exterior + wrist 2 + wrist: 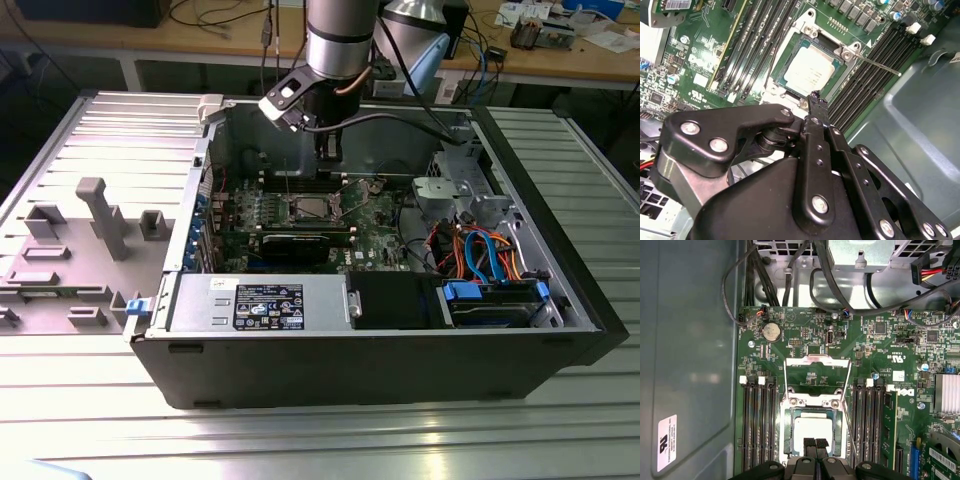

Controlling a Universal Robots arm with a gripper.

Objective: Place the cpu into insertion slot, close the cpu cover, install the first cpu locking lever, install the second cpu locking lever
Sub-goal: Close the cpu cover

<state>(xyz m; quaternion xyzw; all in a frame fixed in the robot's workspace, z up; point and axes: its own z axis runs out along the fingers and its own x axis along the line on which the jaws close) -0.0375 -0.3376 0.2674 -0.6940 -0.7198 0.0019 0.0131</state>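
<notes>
The cpu [305, 208] lies seated in the insertion slot [788, 430], mid-frame in the exterior view. The cpu cover [816, 359] stands open and a locking lever [849, 430] appears unlatched. The gripper [815, 442] hovers just above, fingers together and empty.

I see the cpu [812, 432] lying in the insertion slot [788, 426], the cpu cover [816, 359] lifted off it, long memory slots [757, 430] on both sides.

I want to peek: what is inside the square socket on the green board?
A flat silvery chip lies in the socket. The chip hides the socket's floor, and the black fingers cover part of its edge.
</notes>
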